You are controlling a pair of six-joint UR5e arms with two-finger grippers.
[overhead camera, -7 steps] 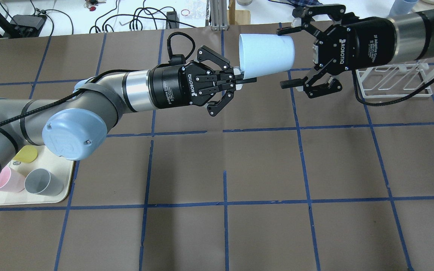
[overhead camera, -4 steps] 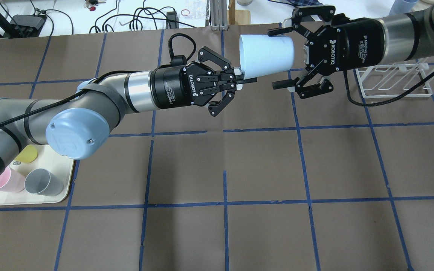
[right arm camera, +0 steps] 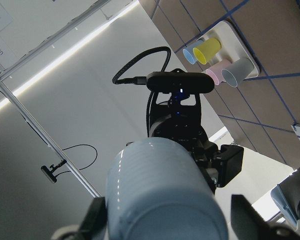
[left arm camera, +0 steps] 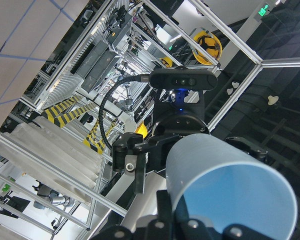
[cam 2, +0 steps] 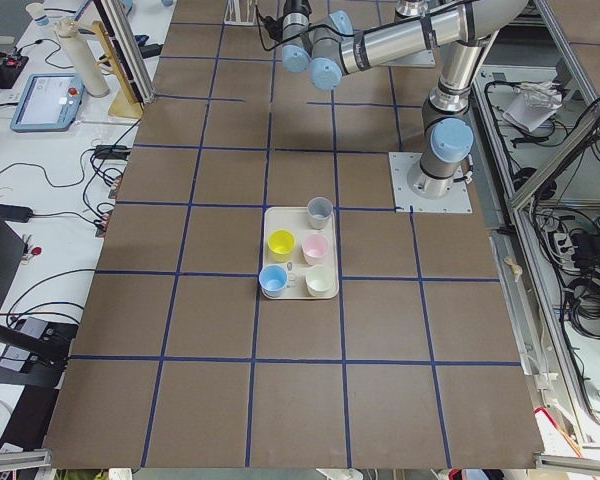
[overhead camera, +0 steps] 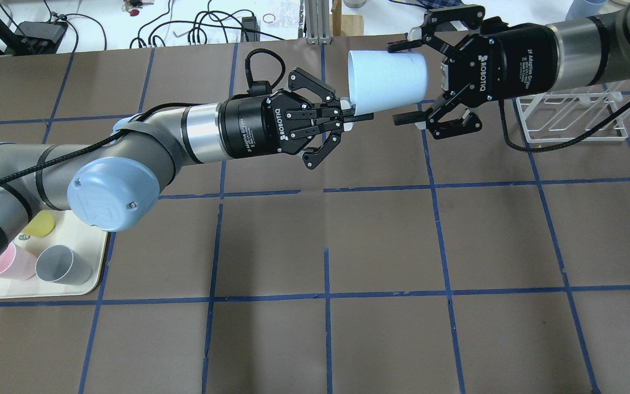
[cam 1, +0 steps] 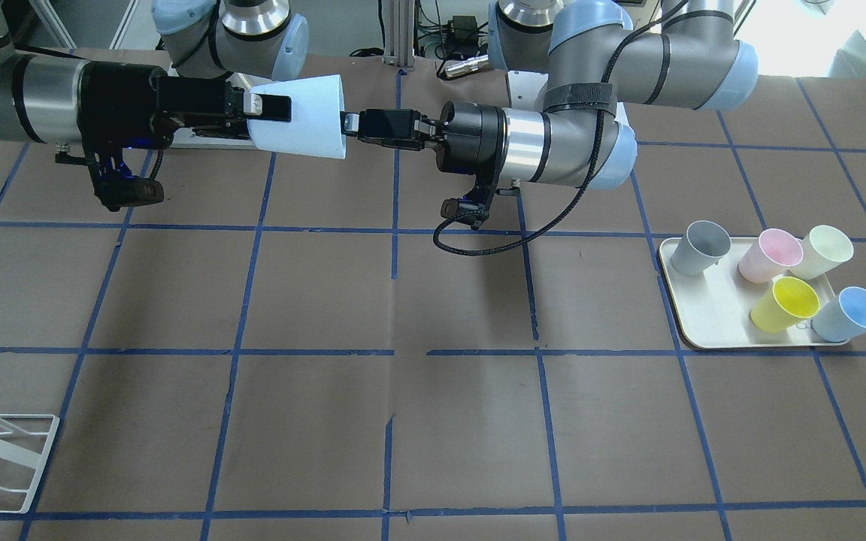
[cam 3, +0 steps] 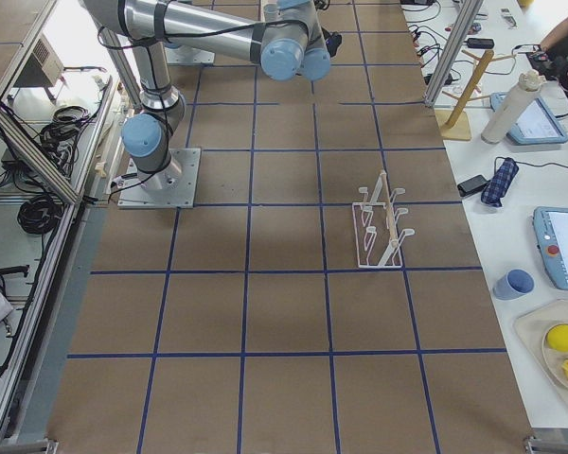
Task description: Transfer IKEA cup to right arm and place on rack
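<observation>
Handover above the table (overhead camera: 380, 235), overhead view. The IKEA cup (overhead camera: 389, 79), pale blue, is held in the air on its side at about 12 o'clock of the table, with its mouth toward 9 o'clock and its base toward 3 o'clock.

The left gripper (overhead camera: 354, 116), marked "ROBOTIQ", has its jaws closed on the cup's rim at the rim's 6 o'clock edge. The right gripper (overhead camera: 402, 82), also marked "ROBOTIQ", with "2F Adaptive Gripper" on its body, has its jaws spread. One finger lies along the cup's wall at 12 o'clock and the other hangs clear of the wall at 6 o'clock, so the cup's base end sits between them.

The two arms enter from opposite sides: the left arm (overhead camera: 145, 142) from 8 o'clock and the right arm (overhead camera: 583, 52) from 2 o'clock. A strap on the left arm carries lettering that is only partly legible.

One white wire rack (overhead camera: 566, 116) stands at 2 o'clock, under the right arm.

One cream tray (cam 1: 704, 330) at 8 o'clock holds five cups: grey (cam 1: 698, 248), pink (cam 1: 769, 255), cream (cam 1: 822, 252), yellow (cam 1: 785, 303) and blue (cam 1: 850, 314).
</observation>
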